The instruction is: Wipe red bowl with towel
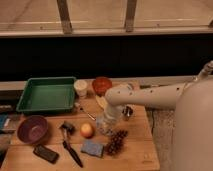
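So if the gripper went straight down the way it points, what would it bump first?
Most likely the towel, bunched right under the gripper beside the apple; then the wooden table. Depth is hard to judge.

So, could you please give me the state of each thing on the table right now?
gripper: low at the table, fingers shut on the towel
towel: bunched on the table, gripped
red bowl: upright, untouched
white cup: upright
green tray: right way up
purple bowl: upright, untouched
apple: loose on the table
blue sponge: lying flat
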`<state>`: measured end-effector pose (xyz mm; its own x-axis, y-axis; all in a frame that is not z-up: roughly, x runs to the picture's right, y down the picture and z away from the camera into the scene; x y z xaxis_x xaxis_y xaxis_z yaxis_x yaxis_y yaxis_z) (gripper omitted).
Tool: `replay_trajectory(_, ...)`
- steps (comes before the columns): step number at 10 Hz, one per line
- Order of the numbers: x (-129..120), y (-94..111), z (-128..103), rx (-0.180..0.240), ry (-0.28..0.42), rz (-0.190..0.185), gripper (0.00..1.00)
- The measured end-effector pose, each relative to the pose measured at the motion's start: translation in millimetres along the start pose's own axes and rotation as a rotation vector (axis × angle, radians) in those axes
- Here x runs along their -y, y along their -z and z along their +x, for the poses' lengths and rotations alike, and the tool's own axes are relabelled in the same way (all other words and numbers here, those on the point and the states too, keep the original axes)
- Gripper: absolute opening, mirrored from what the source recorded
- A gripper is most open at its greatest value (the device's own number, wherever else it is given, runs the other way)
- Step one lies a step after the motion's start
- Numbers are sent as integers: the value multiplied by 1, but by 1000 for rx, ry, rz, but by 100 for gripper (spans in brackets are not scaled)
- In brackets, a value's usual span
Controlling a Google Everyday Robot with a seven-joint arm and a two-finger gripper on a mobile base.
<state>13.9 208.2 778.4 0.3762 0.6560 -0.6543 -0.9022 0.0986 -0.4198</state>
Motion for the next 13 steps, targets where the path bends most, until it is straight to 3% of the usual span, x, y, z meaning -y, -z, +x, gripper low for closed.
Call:
replay_trajectory(1,8,21,-8,33,-38,6,0)
replay_trajectory(3,30,63,-32,137,-115,-7,0)
replay_trajectory(5,45,112,-64,308,-179,-58,0)
replay_trajectory(6,51,128,-72,362,-199,-75,0)
replay_trajectory(11,49,128,-73,364,-197,-78,0)
replay_trajectory(13,52,126,-77,373,-216,-105,0)
